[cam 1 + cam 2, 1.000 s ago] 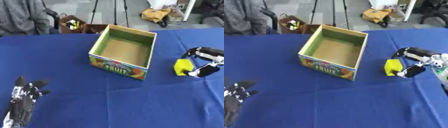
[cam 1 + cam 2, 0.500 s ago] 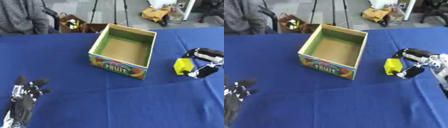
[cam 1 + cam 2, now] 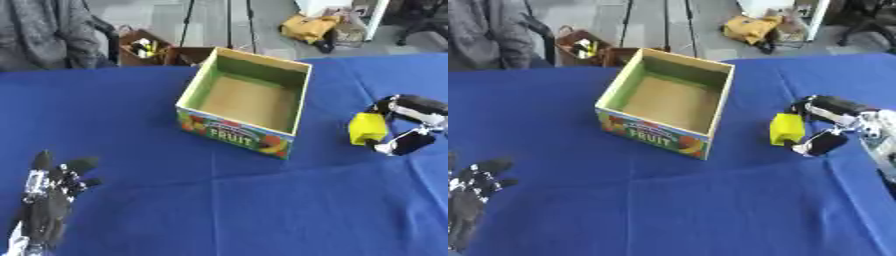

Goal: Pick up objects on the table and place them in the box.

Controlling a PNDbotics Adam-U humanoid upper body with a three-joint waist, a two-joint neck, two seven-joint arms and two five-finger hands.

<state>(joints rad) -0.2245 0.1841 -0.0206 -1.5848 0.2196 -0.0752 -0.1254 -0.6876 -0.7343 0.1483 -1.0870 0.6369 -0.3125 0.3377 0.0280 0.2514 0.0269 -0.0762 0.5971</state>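
The robot's right hand [image 3: 826,131] curled its thumb and fingers round a yellow object [image 3: 786,128] just right of the open box [image 3: 248,107], low over the blue surface [image 3: 219,200], apparently a grasp taken so the piece could go over the rim. The box appeared empty. The left hand [image 3: 48,202] rested idle near the lower left corner, fingers straight and pointing right. What the yellow piece was could not be made out; the right wrist ran off the picture's edge.
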